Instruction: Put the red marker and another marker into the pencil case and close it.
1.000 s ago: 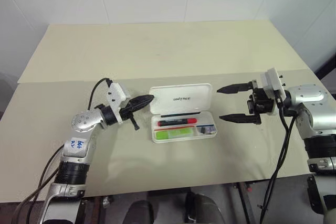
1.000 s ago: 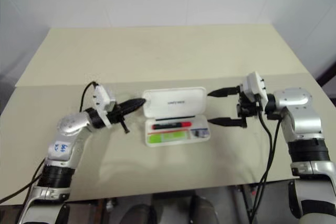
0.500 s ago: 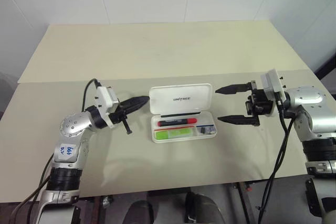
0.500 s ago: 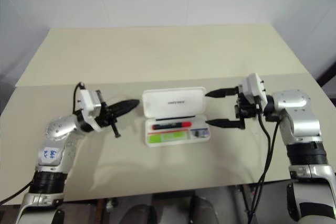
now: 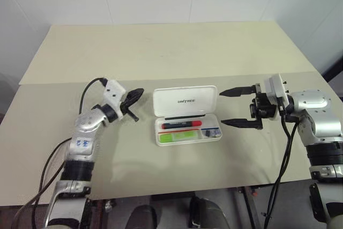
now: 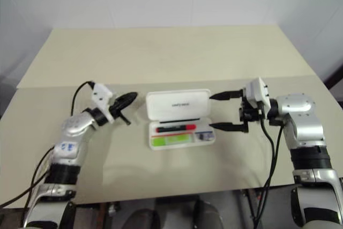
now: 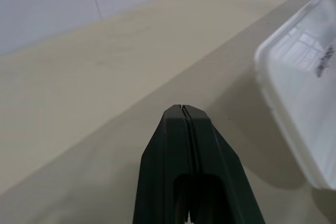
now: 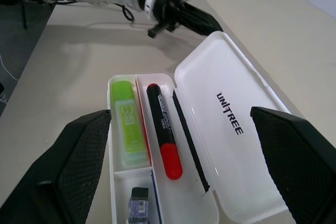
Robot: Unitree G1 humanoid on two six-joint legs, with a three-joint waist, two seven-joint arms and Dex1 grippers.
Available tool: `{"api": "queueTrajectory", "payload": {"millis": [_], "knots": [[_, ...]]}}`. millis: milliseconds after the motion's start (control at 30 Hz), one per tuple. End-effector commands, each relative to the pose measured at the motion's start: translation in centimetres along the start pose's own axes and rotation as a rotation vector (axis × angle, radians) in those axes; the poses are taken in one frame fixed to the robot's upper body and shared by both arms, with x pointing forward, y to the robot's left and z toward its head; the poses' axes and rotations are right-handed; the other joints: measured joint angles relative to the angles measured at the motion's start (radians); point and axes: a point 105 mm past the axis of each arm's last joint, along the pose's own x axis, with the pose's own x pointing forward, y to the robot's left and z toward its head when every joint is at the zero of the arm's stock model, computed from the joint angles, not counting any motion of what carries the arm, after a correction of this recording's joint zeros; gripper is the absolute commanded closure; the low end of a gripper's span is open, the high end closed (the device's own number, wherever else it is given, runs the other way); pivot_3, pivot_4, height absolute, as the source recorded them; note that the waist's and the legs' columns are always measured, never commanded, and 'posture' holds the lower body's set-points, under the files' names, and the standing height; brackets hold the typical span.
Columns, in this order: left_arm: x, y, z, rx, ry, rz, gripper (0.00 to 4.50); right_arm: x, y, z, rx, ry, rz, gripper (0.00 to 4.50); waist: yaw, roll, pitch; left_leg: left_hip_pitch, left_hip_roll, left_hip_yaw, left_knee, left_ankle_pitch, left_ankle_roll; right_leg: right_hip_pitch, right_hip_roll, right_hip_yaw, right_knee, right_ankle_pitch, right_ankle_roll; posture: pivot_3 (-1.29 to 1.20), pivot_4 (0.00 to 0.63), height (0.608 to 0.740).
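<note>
The white pencil case lies open at the table's middle, its lid tilted back. In its tray lie the red marker and, in front of it, the lime-green marker. My left gripper is shut on nothing and hovers just left of the lid's far left corner, pointing at it; the wrist view shows its closed tip a short gap from the lid. My right gripper stands open to the right of the case, its fingers aimed at it, with both markers between them in its wrist view.
A small dark item sits in the tray's right-hand compartment. A seam crosses the table behind the case, with a paler board beyond it up to the wall. The table's front edge runs well below the case.
My left gripper has drawn back to the left from the lid's edge and shifted farther back on the table, still shut. The right gripper, the case and the markers have not moved.
</note>
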Motion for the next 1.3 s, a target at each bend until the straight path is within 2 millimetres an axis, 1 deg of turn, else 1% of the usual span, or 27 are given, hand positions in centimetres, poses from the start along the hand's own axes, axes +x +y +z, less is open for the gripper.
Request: {"api": "queueTrajectory", "payload": {"millis": [33,100,167,233,300,367,467,600,667,800,933,1067,1100,1200,1300], "knots": [[1.8,-0.9,1.8,0.027,-0.069,-0.048,4.47,-0.4,-0.3,1.1,-0.044,-0.018,-0.017,0.0,0.003,0.0,0.0,0.0,0.0,0.0,0.0,0.0,0.0,0.0,0.0,0.0,0.0,0.0,0.0,0.0,0.15,0.74],[2.4,-1.9,2.8,0.02,-0.125,-0.105,4.47,-0.3,-0.2,1.1,-0.045,-0.019,-0.016,0.0,0.002,0.0,0.0,0.0,0.0,0.0,0.0,0.0,0.0,0.0,0.0,0.0,0.0,0.0,0.0,0.0,0.15,0.74],[2.3,-2.9,3.9,0.014,-0.186,-0.168,4.47,-0.3,-0.2,1.1,-0.045,-0.019,-0.017,0.0,0.0,0.0,0.0,0.0,0.0,0.0,-0.001,0.0,0.0,0.0,0.0,-0.001,0.0,0.0,0.0,0.0,0.15,0.74],[1.8,-3.5,4.8,0.013,-0.248,-0.217,4.47,-0.3,-0.1,1.1,-0.044,-0.019,-0.018,0.0,-0.001,0.0,0.0,0.0,0.0,0.0,-0.001,0.0,0.0,0.0,0.0,-0.001,0.0,0.0,0.0,0.0,0.15,0.74],[0.7,-4.3,6.1,0.03,-0.322,-0.289,4.47,-0.3,0.1,1.1,-0.04,-0.02,-0.019,0.0,0.0,0.0,0.0,0.0,0.0,0.0,-0.001,0.0,0.0,0.0,0.0,-0.001,0.0,0.0,0.0,0.0,0.15,0.74],[-0.1,-5.0,6.5,0.057,-0.343,-0.349,4.47,-0.3,0.2,1.1,-0.036,-0.022,-0.019,0.0,0.003,0.0,0.0,0.0,0.0,0.0,-0.001,0.0,0.0,0.0,0.0,-0.001,0.0,0.0,0.0,0.0,0.15,0.74],[-1.0,-6.1,5.8,0.118,-0.284,-0.465,4.47,-0.5,0.2,1.4,-0.033,-0.031,-0.033,0.0,0.002,0.0,0.0,0.0,0.0,0.0,0.0,0.0,0.0,0.0,0.0,-0.001,0.0,0.0,0.0,0.0,0.15,0.74],[-1.4,-7.0,5.2,0.156,-0.217,-0.559,4.47,-1.0,-0.1,2.3,-0.055,-0.09,-0.077,0.0,0.011,0.0,0.0,0.0,0.0,0.0,0.002,0.0,0.0,0.0,0.0,0.0,0.0,0.0,0.0,0.0,0.15,0.74],[-1.3,-7.4,4.7,0.176,-0.187,-0.59,4.47,-1.3,-0.1,2.6,-0.046,-0.094,-0.076,0.0,0.012,0.0,0.0,0.0,0.0,0.0,0.004,0.0,0.0,0.001,0.0,0.0,0.0,0.0,0.0,0.0,0.15,0.74],[-0.1,-7.6,3.9,0.176,-0.156,-0.575,4.47,-1.6,-0.1,2.9,-0.033,-0.084,-0.07,0.0,0.012,0.0,0.0,-0.001,0.0,0.0,0.005,0.0,0.0,0.002,0.0,0.0,0.0,0.0,0.0,0.0,0.15,0.74],[0.1,-8.0,3.2,0.175,-0.122,-0.6,4.47,-1.6,-0.2,3.0,-0.034,-0.087,-0.087,0.0,0.01,0.0,0.0,0.0,0.001,0.0,0.004,0.0,0.0,0.001,0.0,0.0,0.0,0.0,0.0,0.0,0.15,0.74],[-0.1,-8.7,0.8,0.212,0.049,-0.681,4.47,-1.6,-0.4,3.3,-0.032,-0.086,-0.094,0.0,0.011,0.0,0.0,0.0,0.001,0.0,0.004,0.0,0.0,0.001,0.0,0.0,0.0,0.0,0.0,0.0,0.15,0.74],[-0.2,-8.8,0.5,0.221,0.073,-0.694,4.47,-1.5,-0.5,3.3,-0.031,-0.086,-0.093,0.0,0.012,0.0,0.0,-0.001,0.001,0.0,0.004,0.0,0.0,0.001,0.0,0.0,0.0,0.0,0.0,0.0,0.15,0.74],[-0.3,-9.2,0.0,0.212,0.13,-0.722,4.47,-1.3,-0.5,3.4,-0.029,-0.088,-0.092,0.0,0.012,0.0,0.0,-0.001,0.001,0.0,0.004,0.0,0.0,0.001,0.0,0.0,0.0,0.0,0.0,0.0,0.15,0.74],[-0.3,-10.0,0.1,0.215,0.157,-0.761,4.47,-1.1,-0.4,3.3,-0.03,-0.092,-0.095,0.0,0.012,0.0,0.0,-0.001,0.001,0.0,0.004,0.0,0.0,0.001,0.0,0.0,0.0,0.0,0.0,0.0,0.15,0.74]]}}
